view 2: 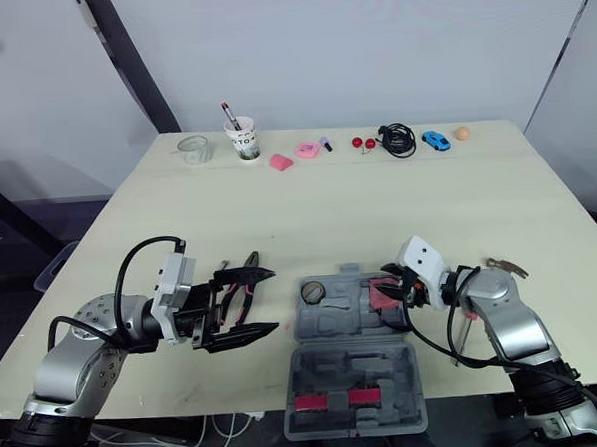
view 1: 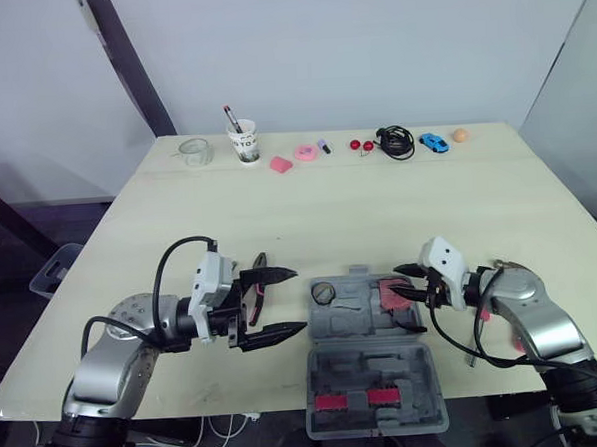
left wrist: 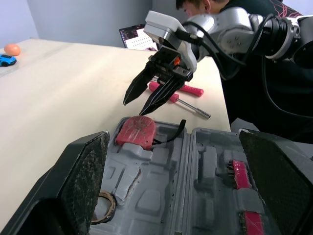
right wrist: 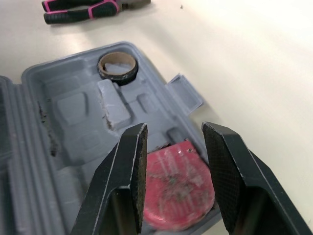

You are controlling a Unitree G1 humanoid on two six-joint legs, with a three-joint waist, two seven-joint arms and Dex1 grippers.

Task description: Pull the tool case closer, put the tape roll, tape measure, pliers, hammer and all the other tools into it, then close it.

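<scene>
The grey tool case (view 1: 372, 380) lies open at the table's front edge. In its far half sit the tape roll (view 1: 323, 293) on the left and the red tape measure (view 1: 390, 294) on the right. My right gripper (view 1: 399, 283) is partly closed, its tips just above the tape measure (left wrist: 136, 132) without touching it. My left gripper (view 1: 283, 304) is open to the left of the case, with the pink-handled pliers (view 2: 237, 292) on the table by its far finger. A pink-handled screwdriver (left wrist: 178, 95) lies on the table behind the right gripper.
Along the back edge stand a clear glass (view 1: 195, 152), a paper cup with a pen (view 1: 242, 141), pink items (view 1: 280, 164), a black cable (view 1: 396, 140), a blue toy car (view 1: 433, 142) and an orange ball (view 1: 460, 134). A person (left wrist: 195, 5) sits beyond the right arm.
</scene>
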